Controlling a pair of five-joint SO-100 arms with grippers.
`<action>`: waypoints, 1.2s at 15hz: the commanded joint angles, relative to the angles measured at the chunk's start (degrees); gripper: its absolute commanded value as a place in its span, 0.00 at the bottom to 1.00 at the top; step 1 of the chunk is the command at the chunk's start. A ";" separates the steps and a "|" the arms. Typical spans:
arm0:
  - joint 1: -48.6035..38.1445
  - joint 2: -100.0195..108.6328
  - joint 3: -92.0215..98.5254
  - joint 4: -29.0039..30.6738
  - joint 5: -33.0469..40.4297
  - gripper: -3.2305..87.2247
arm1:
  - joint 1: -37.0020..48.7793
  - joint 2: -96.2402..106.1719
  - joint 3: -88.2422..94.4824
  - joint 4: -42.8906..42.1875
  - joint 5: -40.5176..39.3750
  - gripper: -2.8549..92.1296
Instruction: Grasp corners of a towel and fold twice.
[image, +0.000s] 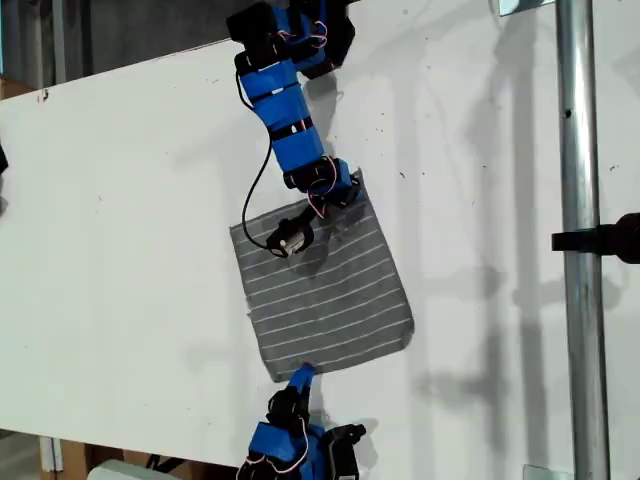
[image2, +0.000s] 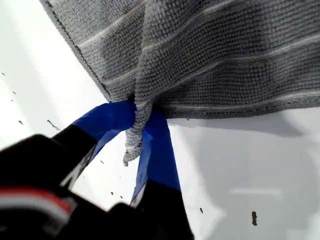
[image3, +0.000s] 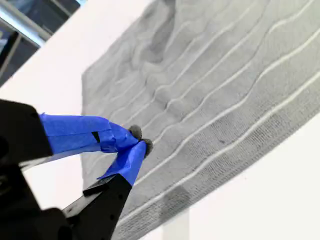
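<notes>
The grey striped towel (image: 325, 290) lies mostly flat on the white table (image: 120, 250). In the exterior view, my first gripper (image: 300, 375) reaches in from the bottom edge and is shut on the towel's near corner. The first wrist view shows that corner (image2: 136, 140) bunched between the blue fingers (image2: 160, 150), with the towel (image2: 225, 50) lifted and spreading away. My second gripper (image: 345, 188) comes from the exterior view's top to the towel's far corner. Its blue tips (image3: 139, 141) are closed, nothing between them, above the towel (image3: 225, 90), which is wrinkled there.
A vertical metal pole (image: 578, 240) with a black clamp (image: 605, 240) stands at the exterior view's right. The table's far edge (image: 130, 68) runs along the exterior view's top left, with dark room beyond it.
</notes>
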 joint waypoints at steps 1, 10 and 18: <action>2.99 -17.93 -15.38 -1.41 -0.35 0.00 | 0.26 0.18 -1.14 -0.79 -0.26 0.03; 23.91 -95.27 -81.04 9.32 12.74 0.00 | 0.44 -0.09 -1.49 -0.70 -0.44 0.03; 27.07 -100.46 -87.19 8.79 17.23 0.40 | 0.26 -0.09 -1.49 -0.70 -0.44 0.03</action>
